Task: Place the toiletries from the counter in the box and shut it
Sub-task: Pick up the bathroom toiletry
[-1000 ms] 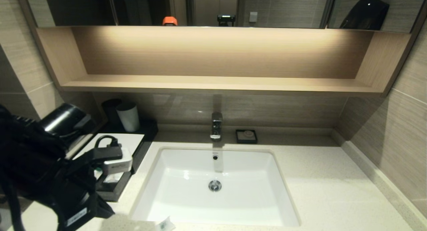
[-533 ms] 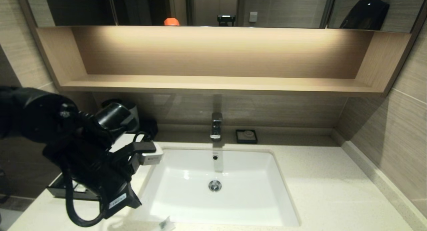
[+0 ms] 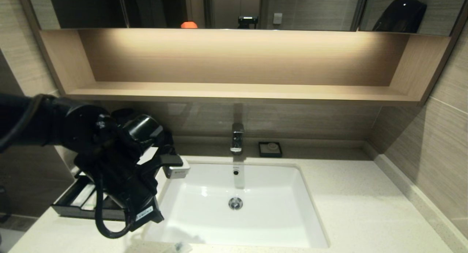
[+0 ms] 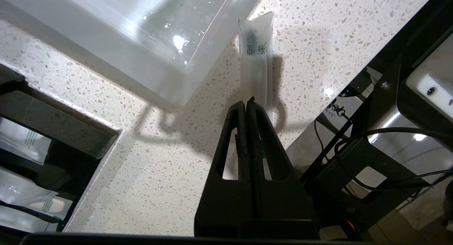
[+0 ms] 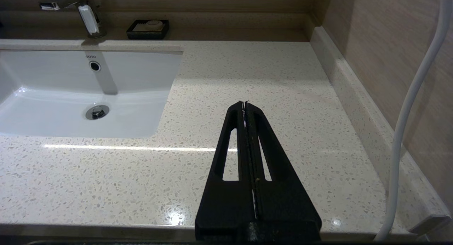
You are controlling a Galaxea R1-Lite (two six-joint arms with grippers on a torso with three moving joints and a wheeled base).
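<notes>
Black and bulky, my left arm has swung over the past second from the lower left of the head view towards the middle left, uncovering the box (image 3: 78,201), whose drawer stands pulled open at lower left. I read that as one drop done and the reach for the next packet begun.

At the bottom edge of the head view, only a sliver of that packet (image 3: 179,246) shows on the counter (image 3: 365,209). The left wrist view gives it whole: the packet (image 4: 255,64) lies on speckled stone beside the basin's corner, just beyond the left gripper (image 4: 246,104), whose fingers are pressed together on nothing. At that view's left, wrapped packets already sit in the drawer.

My right gripper (image 5: 244,104), fingers likewise together and empty, is parked over bare counter, missing from the head view.
</notes>
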